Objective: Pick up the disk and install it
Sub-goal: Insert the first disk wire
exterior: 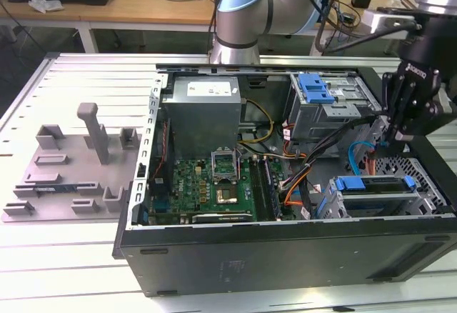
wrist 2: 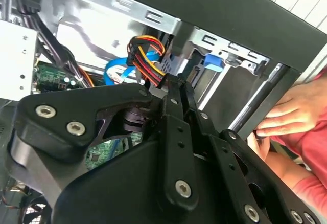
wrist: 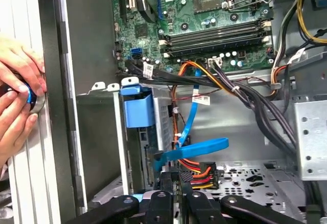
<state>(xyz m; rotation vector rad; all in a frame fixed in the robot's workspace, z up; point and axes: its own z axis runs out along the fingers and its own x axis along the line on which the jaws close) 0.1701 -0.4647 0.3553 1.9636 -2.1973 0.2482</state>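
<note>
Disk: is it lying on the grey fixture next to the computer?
No, the disk sits in its blue bracket inside the computer case, at the exterior view's right, apart from the grey fixture.

Counter: silver ribbed aluminium counter (exterior: 64,270), long parallel slats running across exterior view. Pale slats of same counter (wrist: 23,183) beside case wall in first wrist view.

On it, toward exterior view's left: flat grey plastic fixture (exterior: 68,174), base plate lying flat, several short blocks and one tall upright post rising from it.

On it, centre to exterior view's right: large black metal computer case (exterior: 285,259), lying on side, open side up. Case's edge just beside fixture; contact cannot be judged.
</note>
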